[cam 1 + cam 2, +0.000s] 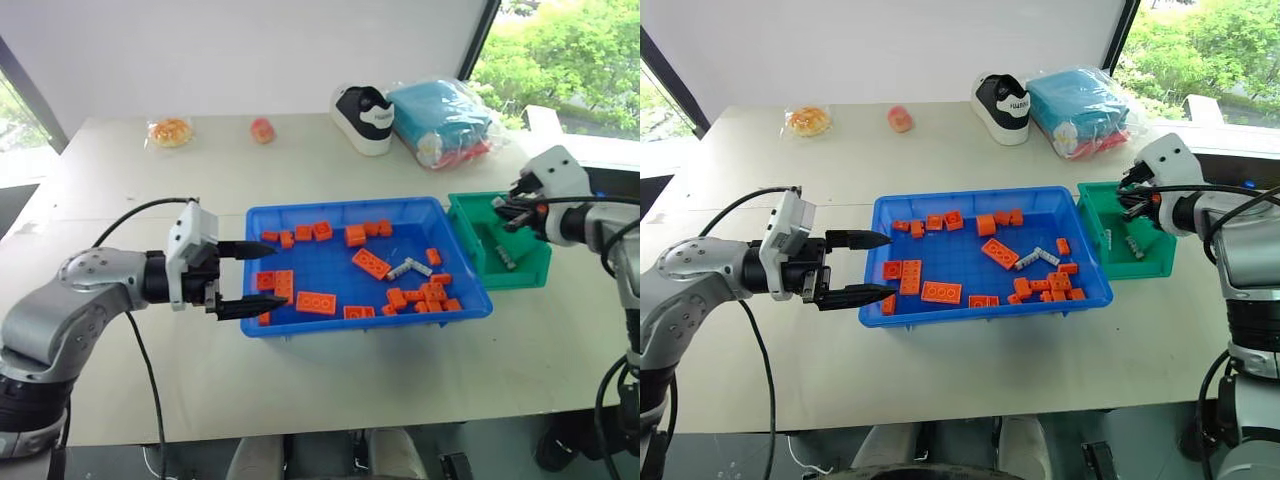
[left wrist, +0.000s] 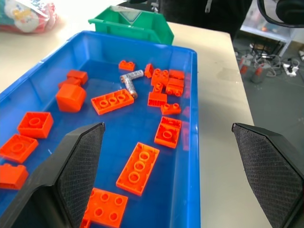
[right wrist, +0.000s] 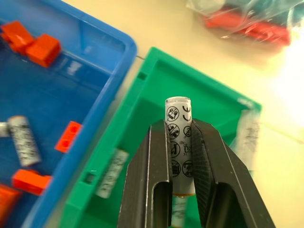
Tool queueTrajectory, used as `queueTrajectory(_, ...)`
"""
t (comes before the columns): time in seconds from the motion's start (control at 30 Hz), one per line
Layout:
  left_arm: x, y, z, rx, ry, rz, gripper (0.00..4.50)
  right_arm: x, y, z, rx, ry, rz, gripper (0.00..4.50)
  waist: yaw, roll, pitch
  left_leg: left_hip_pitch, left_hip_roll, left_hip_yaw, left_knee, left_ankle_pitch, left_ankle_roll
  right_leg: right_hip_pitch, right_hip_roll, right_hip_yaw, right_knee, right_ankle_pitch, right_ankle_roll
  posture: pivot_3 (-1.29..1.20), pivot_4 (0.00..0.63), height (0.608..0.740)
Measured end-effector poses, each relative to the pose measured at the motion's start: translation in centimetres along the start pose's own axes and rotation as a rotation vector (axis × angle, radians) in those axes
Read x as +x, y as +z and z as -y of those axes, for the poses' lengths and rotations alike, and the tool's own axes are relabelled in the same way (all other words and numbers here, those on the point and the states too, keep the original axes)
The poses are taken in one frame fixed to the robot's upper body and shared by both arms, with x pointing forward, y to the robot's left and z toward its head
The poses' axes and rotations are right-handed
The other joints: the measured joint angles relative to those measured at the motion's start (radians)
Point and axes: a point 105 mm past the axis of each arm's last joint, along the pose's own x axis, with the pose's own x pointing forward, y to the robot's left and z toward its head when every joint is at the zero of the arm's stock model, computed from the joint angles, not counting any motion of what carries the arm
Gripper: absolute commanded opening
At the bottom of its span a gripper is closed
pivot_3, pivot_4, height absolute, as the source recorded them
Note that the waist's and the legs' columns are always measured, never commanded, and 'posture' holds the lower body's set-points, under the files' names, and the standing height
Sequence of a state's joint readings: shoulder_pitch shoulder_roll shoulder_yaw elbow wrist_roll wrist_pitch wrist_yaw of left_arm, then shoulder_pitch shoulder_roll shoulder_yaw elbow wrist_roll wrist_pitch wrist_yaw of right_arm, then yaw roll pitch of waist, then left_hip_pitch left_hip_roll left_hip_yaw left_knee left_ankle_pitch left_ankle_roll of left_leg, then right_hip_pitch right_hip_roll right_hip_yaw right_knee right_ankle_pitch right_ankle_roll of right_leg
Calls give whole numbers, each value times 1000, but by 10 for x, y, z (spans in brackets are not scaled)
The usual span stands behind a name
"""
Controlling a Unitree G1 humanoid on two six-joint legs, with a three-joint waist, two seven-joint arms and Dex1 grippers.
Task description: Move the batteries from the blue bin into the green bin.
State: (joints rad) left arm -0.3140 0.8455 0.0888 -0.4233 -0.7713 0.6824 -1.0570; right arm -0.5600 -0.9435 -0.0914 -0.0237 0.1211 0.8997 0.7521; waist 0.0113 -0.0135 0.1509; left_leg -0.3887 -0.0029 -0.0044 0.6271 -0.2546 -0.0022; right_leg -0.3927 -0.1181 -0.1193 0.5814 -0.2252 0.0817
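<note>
The blue bin [image 1: 340, 209] sits mid-table with many orange bricks and two silver-grey batteries [image 1: 412, 267] lying right of its centre. Against its right side stands the green bin [image 1: 470, 235], with a battery [image 1: 506, 257] on its floor. My right gripper [image 3: 179, 124] hovers over the green bin, shut on one upright battery [image 3: 179, 147]. More batteries [image 3: 113, 173] lie in the green bin below it. My left gripper [image 1: 250, 278] is open at the blue bin's left rim, its fingers pointing across the bin with nothing between them.
Orange bricks [image 1: 316, 302] are scattered through the blue bin. At the table's far side lie a black-and-white shoe [image 1: 364, 118], a teal bagged bundle [image 1: 440, 120], a wrapped snack [image 1: 170, 131] and a small pink item [image 1: 262, 130]. The table's right edge is close behind the green bin.
</note>
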Motion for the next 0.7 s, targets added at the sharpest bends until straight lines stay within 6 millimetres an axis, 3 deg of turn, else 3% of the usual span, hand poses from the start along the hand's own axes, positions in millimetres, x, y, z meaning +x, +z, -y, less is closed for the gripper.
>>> queueTrajectory(0.13,0,1,0,3,-2,2,4500,8,-4,-5,-51,18,-18,3408,2,0,0,0,0,-1,1,0,0,0,0,1,0,0,0,0,150,725)
queueTrajectory(0.23,0,1,0,2,-2,1,4500,13,6,-13,-99,74,13,3408,1,1,1,-1,0,-1,1,0,0,0,0,1,0,0,0,0,150,725)
queueTrajectory(0.37,0,1,1,3,-3,0,4500,13,36,-25,-188,191,97,3408,0,1,1,0,0,-1,1,0,0,-1,0,1,0,0,0,0,150,725)
queueTrajectory(0.43,0,1,1,4,3,-1,4500,12,49,-44,-280,331,149,3408,0,1,1,0,0,-1,1,0,0,0,0,1,0,0,0,0,150,725)
queueTrajectory(0.57,0,0,1,2,12,-3,4500,26,44,-84,-456,569,146,3408,2,0,0,0,0,-2,2,0,0,1,0,1,-1,0,0,0,150,725)
queueTrajectory(0.7,1,2,3,12,13,-5,4500,50,39,-103,-523,670,115,3408,1,0,0,0,0,-2,2,0,0,1,0,2,1,1,-1,0,150,725)
